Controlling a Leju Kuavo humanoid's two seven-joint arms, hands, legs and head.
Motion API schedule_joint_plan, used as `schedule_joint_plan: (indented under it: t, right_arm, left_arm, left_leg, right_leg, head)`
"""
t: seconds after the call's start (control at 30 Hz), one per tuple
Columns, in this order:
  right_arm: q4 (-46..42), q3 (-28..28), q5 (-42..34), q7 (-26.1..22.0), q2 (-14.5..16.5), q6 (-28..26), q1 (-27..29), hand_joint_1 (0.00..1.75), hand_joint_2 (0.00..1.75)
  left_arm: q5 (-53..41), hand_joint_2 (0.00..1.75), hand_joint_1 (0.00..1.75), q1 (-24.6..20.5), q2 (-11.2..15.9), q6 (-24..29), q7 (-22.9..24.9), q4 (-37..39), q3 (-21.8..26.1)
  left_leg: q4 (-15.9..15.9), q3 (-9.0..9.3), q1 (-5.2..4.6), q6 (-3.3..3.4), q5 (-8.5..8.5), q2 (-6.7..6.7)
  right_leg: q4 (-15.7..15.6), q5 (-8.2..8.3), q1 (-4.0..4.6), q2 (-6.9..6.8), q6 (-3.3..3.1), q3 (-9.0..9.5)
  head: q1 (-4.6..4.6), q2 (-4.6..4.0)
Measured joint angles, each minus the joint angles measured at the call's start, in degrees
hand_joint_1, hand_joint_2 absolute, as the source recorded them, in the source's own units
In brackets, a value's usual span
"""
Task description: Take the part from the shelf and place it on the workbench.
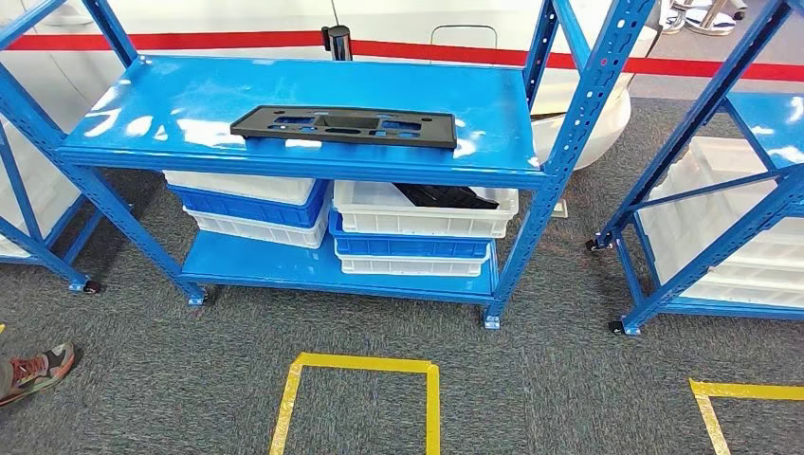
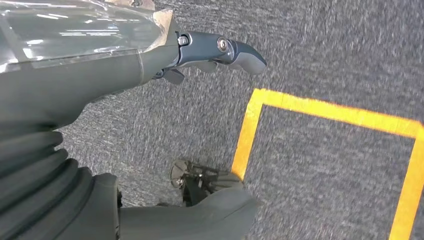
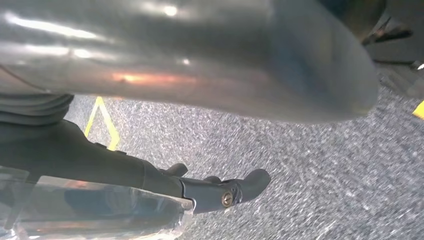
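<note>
We see the black part lying flat on the top board of the blue shelf, near its front edge — an easy place to reach from where we stand. No workbench is visible. Under that board sit white and blue bins, one holding more dark pieces. Our left hand hangs over the grey carpet beside yellow floor tape, fingers loosely extended, grasping nothing; our right hand hangs likewise — empty, fingers fairly straight.
</note>
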Motion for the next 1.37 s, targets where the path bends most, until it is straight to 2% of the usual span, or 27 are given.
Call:
schedule_joint_plan:
  t: [0.17, 0.3, 0.37, 0.47, 0.5, 0.6, 1.13, 1.27, 1.37]
  right_arm:
    - [0.0, 0.5, 0.0, 0.3, 0.0, 0.0, 0.0, 0.00, 0.00]
    - [0.0, 1.6, 0.0, 0.9, 0.0, 0.1, 0.0, 0.00, 1.75]
    - [0.0, 2.0, -0.1, 1.0, 0.0, 0.1, 0.0, 0.00, 1.75]
    - [0.0, 3.6, -2.0, 1.0, 0.0, 0.1, 0.3, 0.00, 0.44]
    - [-0.1, 4.3, -3.3, 0.9, -0.1, 0.1, 0.5, 0.00, 0.00]
    - [-0.3, 6.4, -7.6, 0.7, -0.4, 0.1, 1.2, 0.00, 0.00]
    - [-3.0, 18.2, -32.4, -1.1, -2.3, 0.5, 4.8, 0.00, 0.00]
    - [-3.7, 21.1, -38.8, -1.6, -2.8, 0.9, 5.6, 0.00, 1.75]
    - [-4.2, 22.9, -42.5, -1.8, -3.1, 1.0, 6.2, 0.00, 1.75]
  left_arm:
    - [0.0, 1.75, 0.00, 0.0, 0.1, -0.5, -0.2, 0.0, 0.0]
    - [0.0, 1.75, 0.00, 0.0, 0.0, -0.7, -0.3, 0.0, 0.0]
    - [0.1, 1.75, 0.00, 0.0, 0.0, -0.7, -0.2, 0.0, 0.0]
    - [1.3, 1.75, 0.00, 0.2, 0.2, -0.7, 0.5, -0.1, -1.3]
    - [2.0, 1.31, 0.00, 0.4, 0.4, -0.7, 0.8, -0.1, -2.2]
    - [4.4, 0.00, 0.00, 1.1, 0.7, -0.8, 2.0, -0.4, -4.9]
    - [17.6, 0.00, 0.00, 4.6, 3.0, -1.6, 8.7, -2.9, -21.8]
    - [21.0, 0.00, 0.00, 5.5, 3.6, -1.8, 10.4, -3.6, -26.3]
    - [23.0, 0.00, 0.00, 6.1, 4.0, -2.1, 11.3, -4.0, -28.9]
  left_leg:
    - [0.0, 0.08, -0.44, 0.47, -0.21, -0.19]
    - [0.0, 0.24, -0.43, 0.77, -0.37, -0.21]
    - [0.0, 0.30, -0.45, 0.83, -0.41, -0.22]
    - [0.0, 0.35, -0.45, 0.87, -0.43, -0.23]
    - [0.1, 0.36, -0.45, 0.87, -0.44, -0.23]
    - [0.1, 0.37, -0.44, 0.87, -0.44, -0.23]
    - [0.0, 0.43, -0.30, 0.86, -0.45, -0.22]
    - [0.0, 0.43, -0.30, 0.86, -0.45, -0.23]
    - [0.0, 0.44, -0.31, 0.86, -0.45, -0.23]
  right_leg:
    - [-0.6, 0.15, -0.20, -0.07, 0.25, 0.44]
    - [-0.9, 0.17, -0.22, -0.07, 0.49, 0.74]
    - [-0.9, 0.16, -0.25, -0.07, 0.66, 0.82]
    - [-1.0, 0.18, -0.26, -0.07, 0.70, 0.85]
    - [-1.0, 0.18, -0.27, -0.07, 0.70, 0.86]
    - [-1.0, 0.17, -0.26, -0.07, 0.71, 0.87]
    - [-1.0, 0.15, -0.12, -0.07, 0.69, 0.92]
    - [-1.0, 0.15, -0.12, -0.07, 0.69, 0.92]
    - [-1.0, 0.15, -0.12, -0.07, 0.69, 0.93]
  head:
    - [0.00, 0.00]
    - [0.01, 0.00]
    - [0.00, 0.00]
    - [-0.01, 0.00]
    - [-0.01, 0.00]
    - [-0.02, 0.00]
    - [-0.02, 0.00]
    - [-0.02, 0.00]
    - [-0.02, 0.00]
